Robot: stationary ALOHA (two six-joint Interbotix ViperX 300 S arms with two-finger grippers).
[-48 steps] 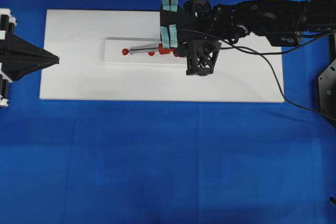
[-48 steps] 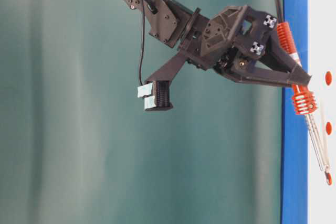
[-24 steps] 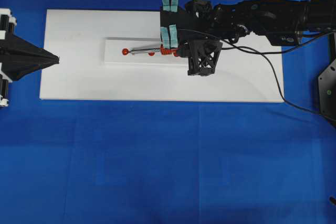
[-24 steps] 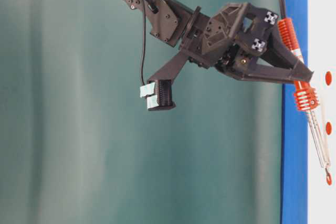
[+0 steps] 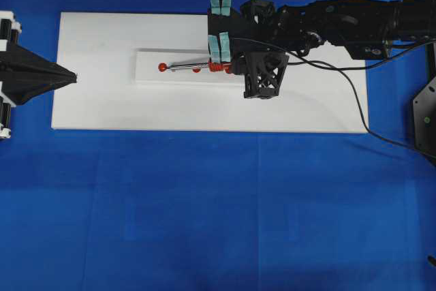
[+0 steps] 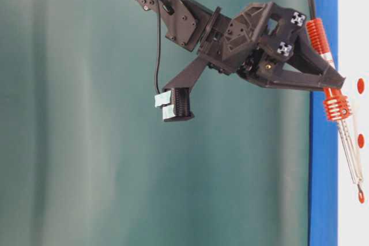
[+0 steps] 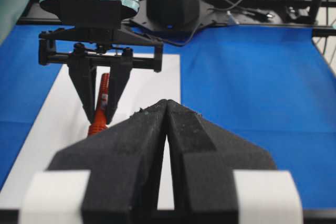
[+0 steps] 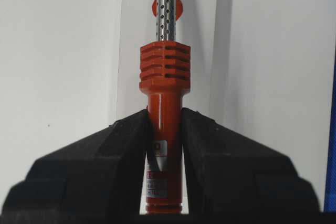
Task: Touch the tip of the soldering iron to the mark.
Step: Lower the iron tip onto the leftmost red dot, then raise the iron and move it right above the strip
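Observation:
My right gripper is shut on the orange-red handle of the soldering iron, which it holds low along the white block. The silver shaft passes over the middle red dot. The tip lies beyond it, on the mark, the left end dot. The table-level view shows the iron, the mark and the tip. In the right wrist view the handle sits between the jaws and the middle dot peeks from behind the shaft. My left gripper is shut and empty at the board's left edge.
The block lies on a white board over blue cloth. The iron's black cord trails right across the board and off its right edge. The right arm's wrist camera mount hangs over the block's right end.
The right gripper has barely moved the soldering iron, the tip staying on the end dot. The left arm has not moved.

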